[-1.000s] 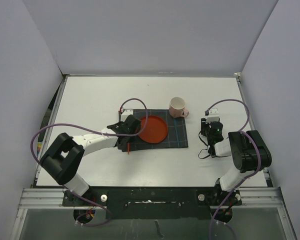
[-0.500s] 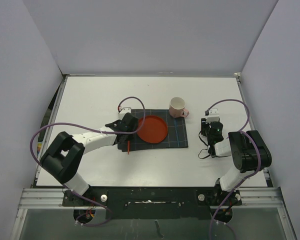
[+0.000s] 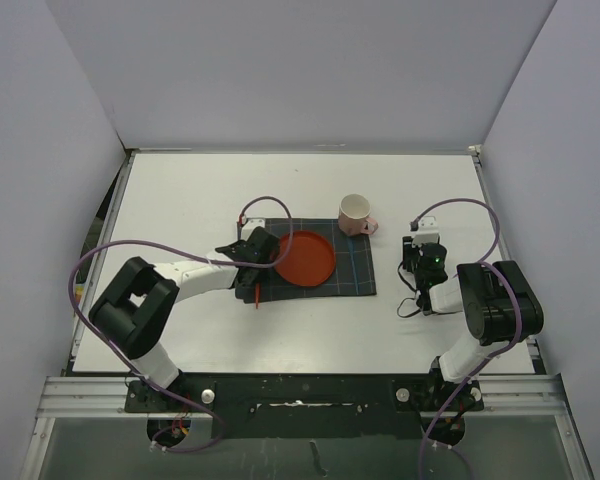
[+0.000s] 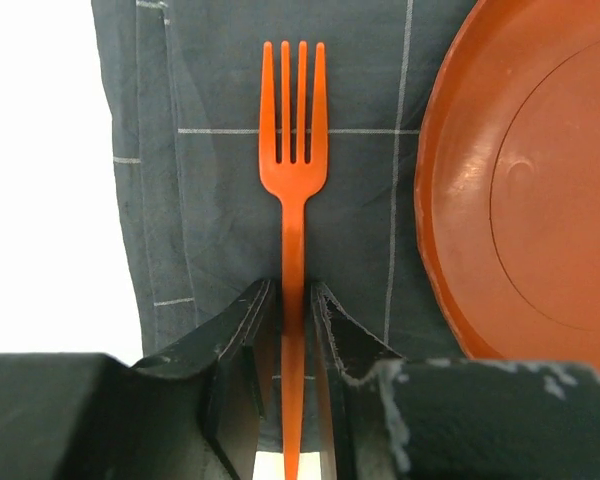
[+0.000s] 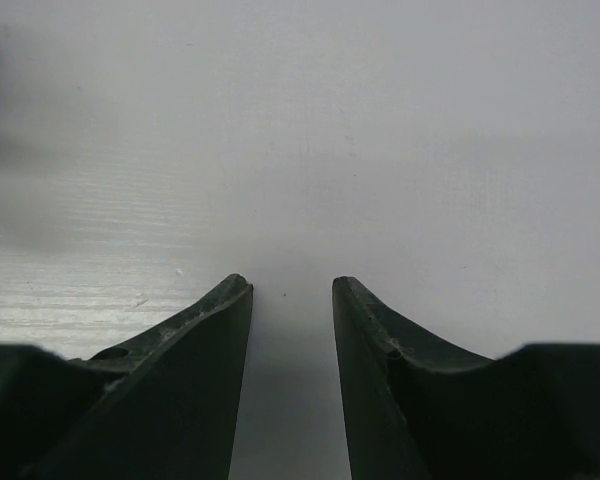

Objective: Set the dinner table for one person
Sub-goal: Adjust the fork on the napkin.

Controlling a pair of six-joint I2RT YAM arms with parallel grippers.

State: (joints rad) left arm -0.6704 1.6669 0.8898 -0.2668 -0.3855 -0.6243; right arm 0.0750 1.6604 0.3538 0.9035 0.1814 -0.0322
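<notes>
An orange fork (image 4: 293,150) lies lengthwise along the left strip of the dark grid-lined mat (image 4: 210,100), tines pointing away, and its handle end (image 3: 257,294) overhangs the mat's near edge. My left gripper (image 4: 293,290) is shut on the fork's handle, low over the mat (image 3: 355,272). Just right of the fork sits the orange plate (image 4: 540,180), in the middle of the mat (image 3: 305,258). My right gripper (image 5: 291,285) is open over bare white dinner table (image 5: 380,120), nothing between its fingers; in the top view it (image 3: 421,256) stands right of the mat.
A white and pink cup (image 3: 355,212) stands on the mat's far right corner. The dinner table (image 3: 180,200) has metal edge rails. Purple cables loop over both arms.
The left arm's elbow has swung slightly and its gripper has edged a little over the mat's left strip. The fork's handle end stays where it was. The right arm has not moved.
</notes>
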